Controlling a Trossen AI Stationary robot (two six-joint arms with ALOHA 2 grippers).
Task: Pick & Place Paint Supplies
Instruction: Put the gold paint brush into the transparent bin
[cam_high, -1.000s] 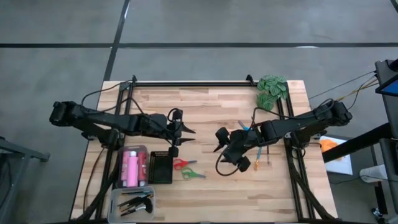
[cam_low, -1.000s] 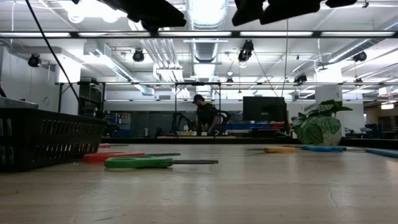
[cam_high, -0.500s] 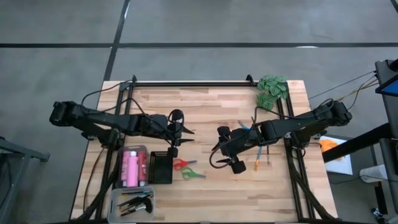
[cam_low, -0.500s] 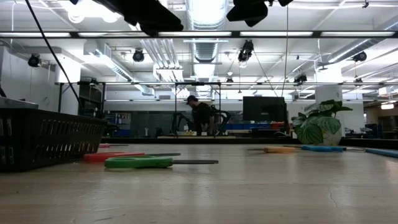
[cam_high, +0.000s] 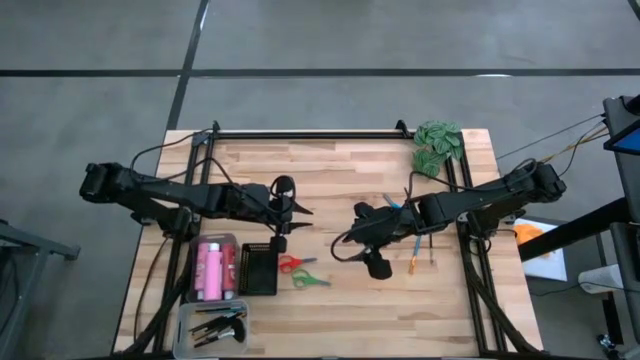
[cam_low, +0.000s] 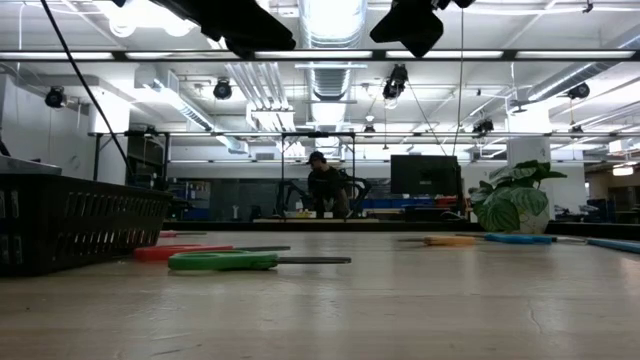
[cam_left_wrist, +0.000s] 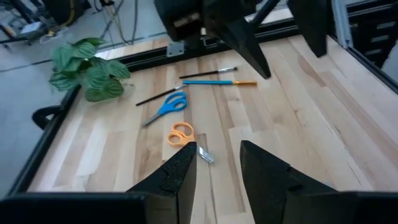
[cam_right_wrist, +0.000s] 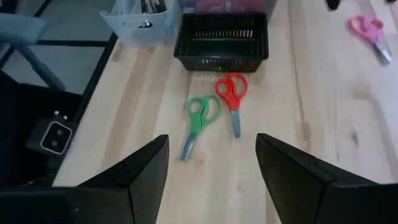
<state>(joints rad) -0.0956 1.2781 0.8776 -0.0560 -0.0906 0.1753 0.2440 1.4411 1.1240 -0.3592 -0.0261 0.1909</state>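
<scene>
On the wooden table (cam_high: 340, 170), the green scissors (cam_high: 310, 281) and the red scissors (cam_high: 291, 264) lie side by side just right of the black basket (cam_high: 258, 270). In the high view both have their long axes roughly left to right, handles toward the basket and blades pointing away from it; the green pair is the nearer to the front edge. The right gripper (cam_right_wrist: 211, 162) hangs above the table to the right of them, its two fingers spread wide with nothing between them. The left gripper (cam_left_wrist: 214, 163) hovers behind the basket, fingers narrowly apart and empty. Ahead of it lie the orange scissors (cam_left_wrist: 181, 134) and the blue scissors (cam_left_wrist: 168, 107), the blue ones slanting with their handles toward a blue-handled brush (cam_left_wrist: 214, 82).
</scene>
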